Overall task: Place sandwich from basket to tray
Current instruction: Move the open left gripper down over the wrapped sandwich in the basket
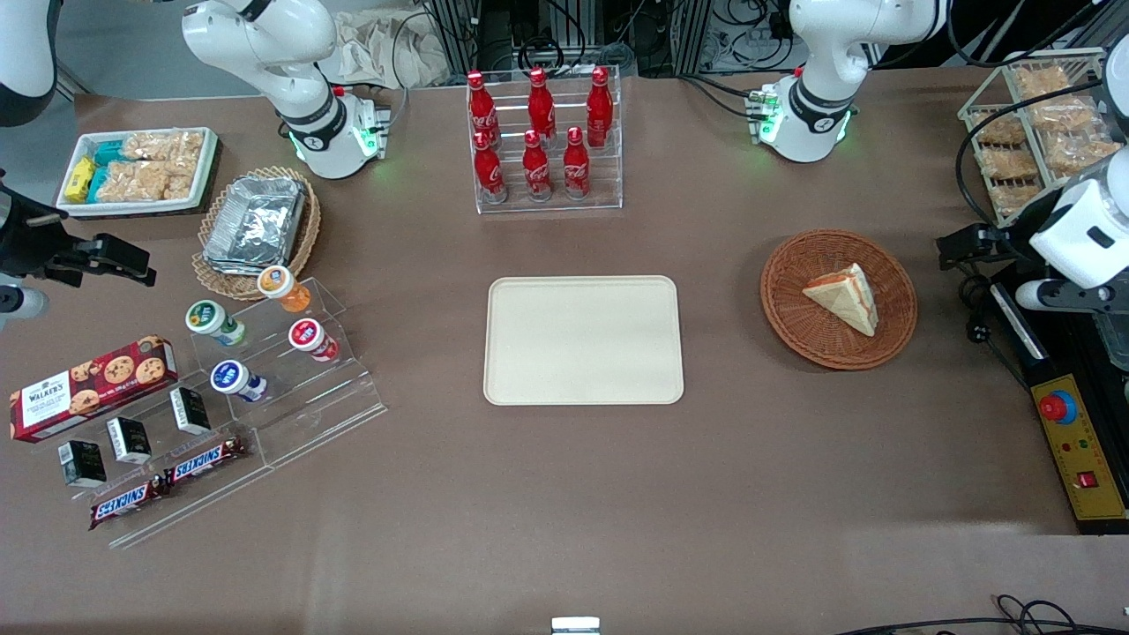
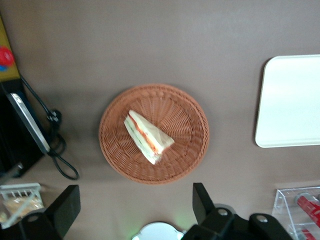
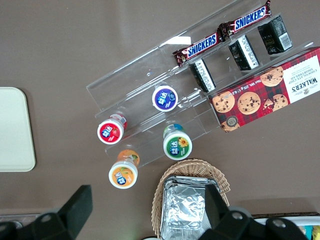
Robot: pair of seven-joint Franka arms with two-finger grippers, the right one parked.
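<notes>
The sandwich (image 1: 845, 295), a pale bread wedge with an orange-red filling edge, lies in the round reddish-brown wicker basket (image 1: 794, 300). The cream rectangular tray (image 1: 582, 339) lies flat at the table's middle, beside the basket toward the parked arm's end, with nothing on it. The left arm's gripper (image 1: 966, 245) hangs high above the table, beside the basket at the working arm's end, open and empty. In the left wrist view the gripper (image 2: 134, 200) has its fingers (image 2: 202, 200) wide apart, with the sandwich (image 2: 147, 136), basket (image 2: 185, 120) and tray (image 2: 290, 100) well below.
A clear rack of red cola bottles (image 1: 542, 141) stands farther from the camera than the tray. A yellow control box with a red button (image 1: 1080, 459), black cables (image 1: 975, 300) and a wire rack of snack packets (image 1: 1032, 132) sit at the working arm's end.
</notes>
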